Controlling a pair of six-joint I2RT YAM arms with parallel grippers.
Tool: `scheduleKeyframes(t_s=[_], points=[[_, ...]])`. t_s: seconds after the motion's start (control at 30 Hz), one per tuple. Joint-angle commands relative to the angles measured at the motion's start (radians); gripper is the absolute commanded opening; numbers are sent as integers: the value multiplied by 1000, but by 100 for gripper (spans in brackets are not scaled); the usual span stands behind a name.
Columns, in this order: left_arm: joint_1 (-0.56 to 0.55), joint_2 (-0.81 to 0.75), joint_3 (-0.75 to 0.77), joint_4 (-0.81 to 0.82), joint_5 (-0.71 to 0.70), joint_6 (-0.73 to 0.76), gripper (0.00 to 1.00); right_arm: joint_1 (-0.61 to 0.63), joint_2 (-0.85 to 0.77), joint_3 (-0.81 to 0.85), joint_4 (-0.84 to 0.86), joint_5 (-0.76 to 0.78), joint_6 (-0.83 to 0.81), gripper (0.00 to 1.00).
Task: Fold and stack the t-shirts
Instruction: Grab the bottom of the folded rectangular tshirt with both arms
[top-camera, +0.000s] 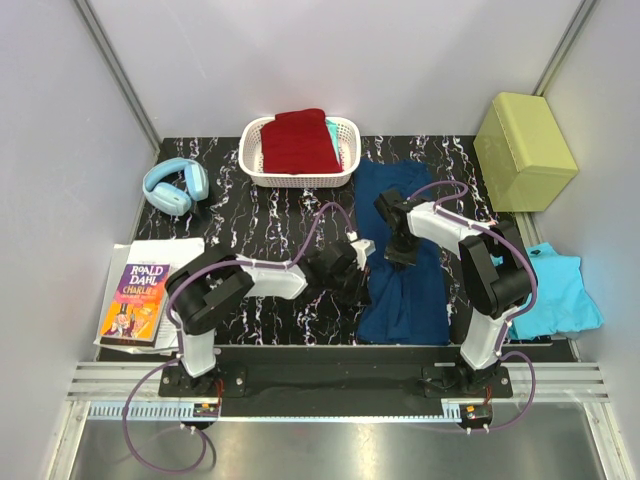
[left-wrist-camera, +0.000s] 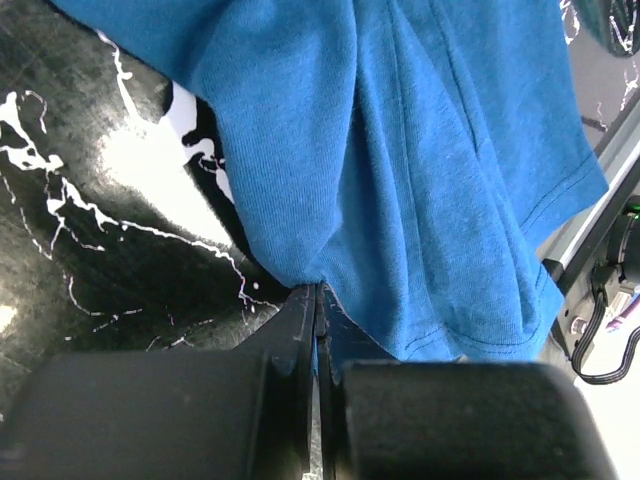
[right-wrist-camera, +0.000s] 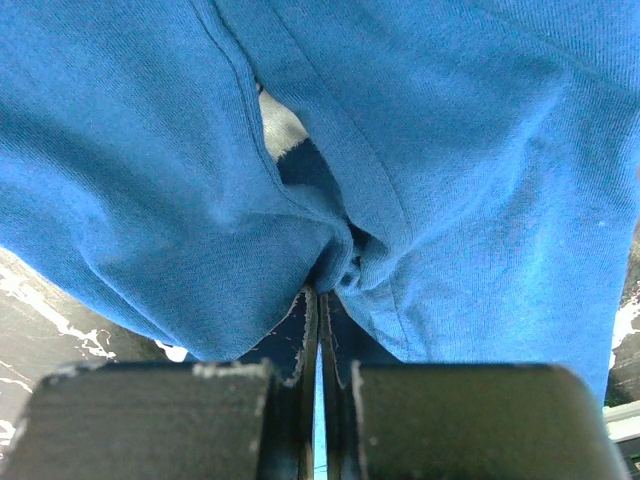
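A paperback (top-camera: 135, 300) with "ROALD DAHL" and "CHARLIE" on its orange-and-purple cover lies on white sheets of paper (top-camera: 165, 252) at 8 o'clock on the black, white-veined marble-pattern table (top-camera: 270, 215); no other writing can be read. Just right of centre, a navy blue knit t-shirt (top-camera: 405, 290) lies bunched in a long strip that runs from 12 o'clock, to the right of a white slotted plastic basket (top-camera: 262, 150), down to the near edge. The left gripper (left-wrist-camera: 318, 300) has its fingers pressed together, pinching the strip's left edge. The right gripper (right-wrist-camera: 320, 292) is likewise closed tight on a gathered fold of the same cloth, where a small pale patch shows in a gap between folds. In the basket sits a folded dark red t-shirt (top-camera: 298, 140). A turquoise t-shirt (top-camera: 555, 290) lies crumpled at 4 o'clock. Pale blue over-ear headphones (top-camera: 175, 185) rest at 10 o'clock, and a yellow-green box (top-camera: 525, 150) stands at 2 o'clock.
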Motion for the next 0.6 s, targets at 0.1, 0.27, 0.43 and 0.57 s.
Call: scheduleKeyframes(t_s=[0.1,0.27,0.43,0.57], points=[[-3,-90,-11,-157,-89,11,0,-11,-27,-2,24,20,12,0],[2,-148,-26,-237,-127,-1,0,-11,-25,-7,27,17,14,0],[2,-168,-29,-296,-134,16,0,-11,-24,-7,27,18,10,0],[2,-166,-38,-327,-128,23,0,-11,-21,-10,27,21,9,0]])
